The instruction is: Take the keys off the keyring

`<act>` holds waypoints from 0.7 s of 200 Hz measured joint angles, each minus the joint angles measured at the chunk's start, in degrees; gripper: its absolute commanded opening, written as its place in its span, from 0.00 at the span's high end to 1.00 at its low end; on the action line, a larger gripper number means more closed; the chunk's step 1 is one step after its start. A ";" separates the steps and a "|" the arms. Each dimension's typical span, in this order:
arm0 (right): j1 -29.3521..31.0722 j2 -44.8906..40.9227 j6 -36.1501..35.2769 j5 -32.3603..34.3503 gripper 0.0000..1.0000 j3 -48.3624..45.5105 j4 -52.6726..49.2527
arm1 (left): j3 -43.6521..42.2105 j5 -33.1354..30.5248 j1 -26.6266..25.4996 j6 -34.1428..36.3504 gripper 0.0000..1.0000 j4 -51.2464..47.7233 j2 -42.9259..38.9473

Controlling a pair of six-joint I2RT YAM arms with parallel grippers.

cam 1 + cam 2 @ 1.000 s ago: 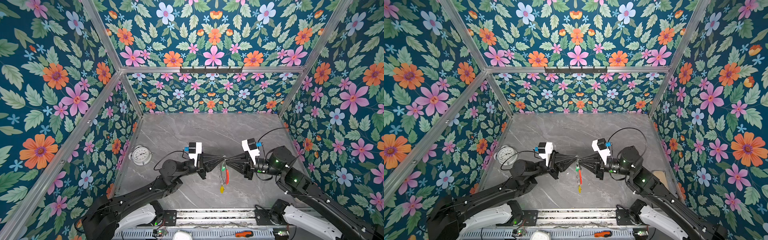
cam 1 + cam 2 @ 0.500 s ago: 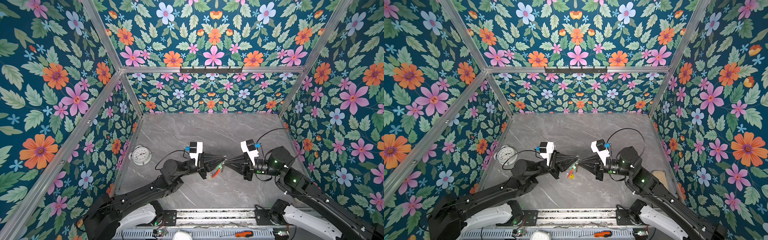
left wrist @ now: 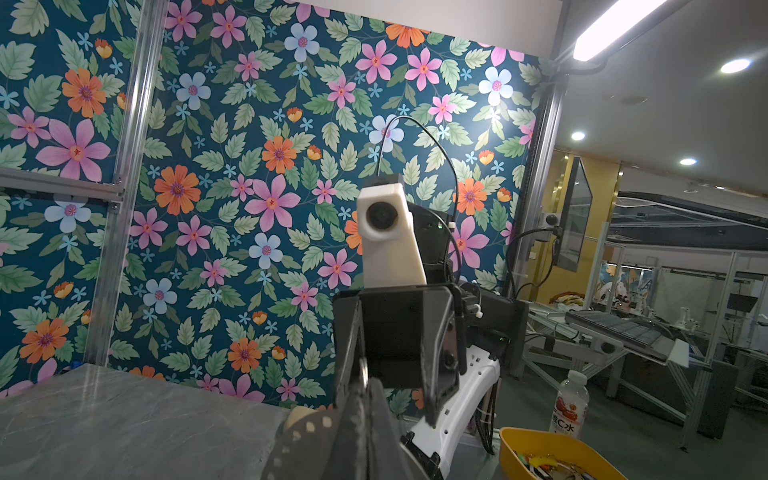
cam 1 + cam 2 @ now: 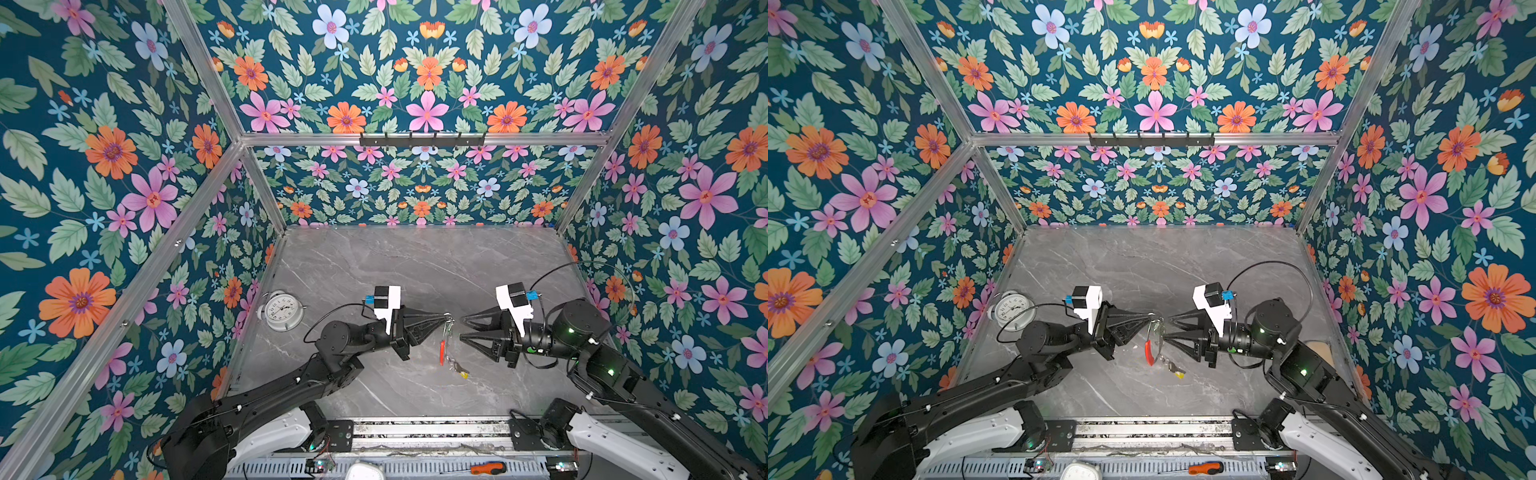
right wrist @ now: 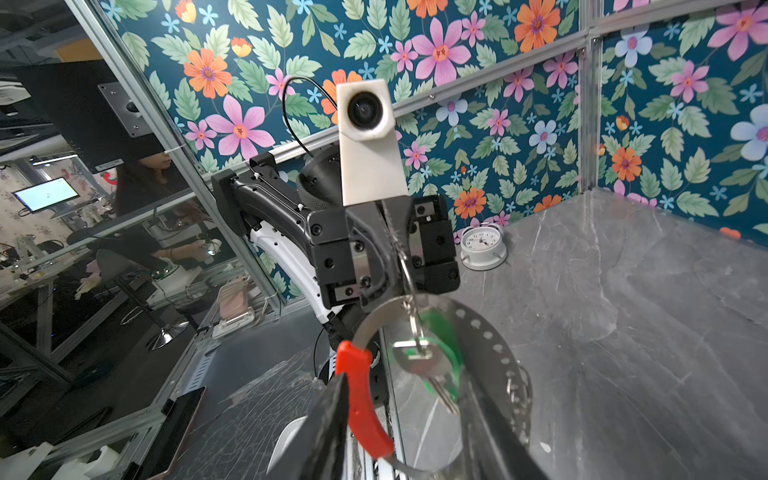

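Observation:
In both top views the keyring (image 4: 445,341) (image 4: 1156,341), a grey loop with a red section (image 4: 442,351), hangs from my left gripper (image 4: 448,319) (image 4: 1153,318), which is shut on its top rim. A yellow-headed key (image 4: 464,375) (image 4: 1179,375) dangles at the loop's low end; I cannot tell whether it touches the table. In the right wrist view a green-headed key (image 5: 422,357) hangs on a split ring inside the loop. My right gripper (image 4: 461,329) (image 5: 409,436) is open, its fingertips (image 5: 328,428) just to the right of the loop and holding nothing. The left wrist view shows the shut left gripper (image 3: 365,415).
A white alarm clock (image 4: 284,311) stands by the left wall. An orange-handled screwdriver (image 4: 488,468) lies on the front rail. Beyond the table edge are a yellow bin (image 3: 552,457) and a bottle (image 3: 571,401). Flowered walls close in three sides.
The right gripper was shut at the keyring and lifted it level between both grippers; it has now opened and let go. The loop hangs down from the left gripper again.

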 measured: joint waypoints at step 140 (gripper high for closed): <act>0.00 7.58 12.90 2.34 0.60 -2.08 18.05 | -1.64 -3.41 0.00 2.14 1.00 -1.36 -1.31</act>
